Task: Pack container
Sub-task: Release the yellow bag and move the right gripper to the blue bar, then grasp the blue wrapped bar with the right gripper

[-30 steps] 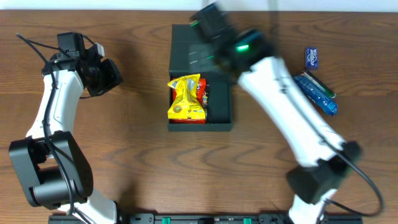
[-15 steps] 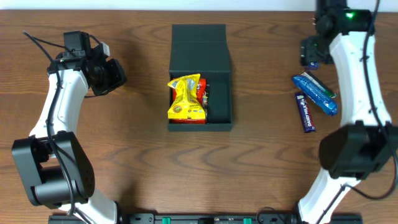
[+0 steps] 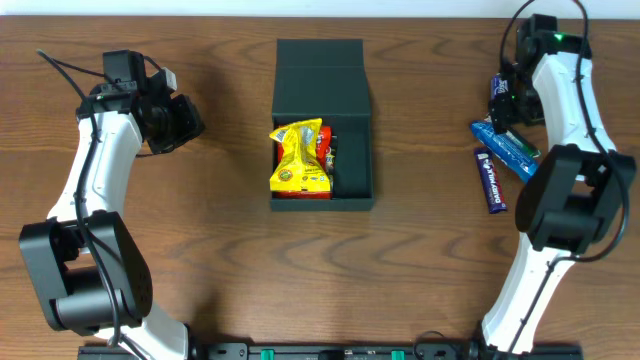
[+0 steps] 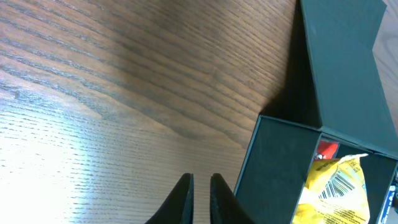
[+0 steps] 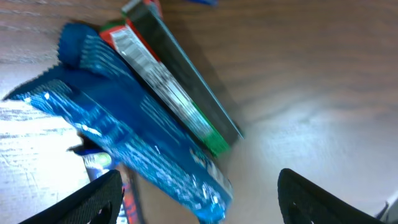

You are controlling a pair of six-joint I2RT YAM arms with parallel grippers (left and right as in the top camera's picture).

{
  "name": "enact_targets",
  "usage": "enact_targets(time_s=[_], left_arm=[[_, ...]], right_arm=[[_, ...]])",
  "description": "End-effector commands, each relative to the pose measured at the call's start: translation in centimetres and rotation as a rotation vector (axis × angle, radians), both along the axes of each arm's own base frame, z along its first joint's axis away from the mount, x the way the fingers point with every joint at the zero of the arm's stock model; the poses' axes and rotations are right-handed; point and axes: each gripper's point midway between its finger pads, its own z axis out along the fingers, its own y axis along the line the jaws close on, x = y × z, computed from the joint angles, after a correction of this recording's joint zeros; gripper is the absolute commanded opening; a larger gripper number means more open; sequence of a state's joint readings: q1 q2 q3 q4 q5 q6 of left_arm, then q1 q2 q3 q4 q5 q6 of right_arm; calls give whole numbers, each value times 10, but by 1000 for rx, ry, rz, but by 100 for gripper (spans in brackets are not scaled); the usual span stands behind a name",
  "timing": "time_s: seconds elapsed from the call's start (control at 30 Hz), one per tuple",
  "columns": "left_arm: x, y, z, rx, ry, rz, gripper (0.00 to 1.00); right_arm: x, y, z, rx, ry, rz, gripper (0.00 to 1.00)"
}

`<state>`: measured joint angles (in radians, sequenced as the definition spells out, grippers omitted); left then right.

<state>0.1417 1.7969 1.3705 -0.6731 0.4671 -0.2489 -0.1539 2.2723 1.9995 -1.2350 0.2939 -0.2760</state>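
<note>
The dark teal-green container [image 3: 355, 190] lies open at table centre, its flap lid [image 3: 320, 68] folded back. A yellow snack packet [image 3: 298, 160] and a red one [image 3: 326, 150] lie inside. My left gripper [image 3: 178, 122] is shut and empty, left of the container; the left wrist view shows its fingers [image 4: 200, 186] beside the container wall [image 4: 273, 168]. My right gripper [image 3: 508, 105] is open wide over loose packets at the far right. The right wrist view shows a blue packet [image 5: 137, 143] and a green-edged packet [image 5: 177, 93] just ahead of its fingers [image 5: 199, 193].
At the right edge lie a long blue packet [image 3: 512, 152], a dark blue bar [image 3: 492, 182] and a small blue packet [image 3: 500, 88]. Bare wooden table lies between the container and both arms.
My right arm has swung from over the container's lid to the far right and now hangs above the loose packets. The left arm has hardly moved.
</note>
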Motion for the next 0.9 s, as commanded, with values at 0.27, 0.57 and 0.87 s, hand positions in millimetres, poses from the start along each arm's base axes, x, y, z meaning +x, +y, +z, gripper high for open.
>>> enact_targets(time_s=[0.27, 0.57, 0.87], left_arm=[[3, 2, 10, 5, -21, 10, 56], [4, 2, 10, 2, -20, 18, 66], [4, 2, 10, 1, -21, 20, 66]], right_arm=[[11, -1, -58, 55, 54, 85, 76], [13, 12, -73, 141, 60, 106, 72], [14, 6, -73, 139, 43, 69, 54]])
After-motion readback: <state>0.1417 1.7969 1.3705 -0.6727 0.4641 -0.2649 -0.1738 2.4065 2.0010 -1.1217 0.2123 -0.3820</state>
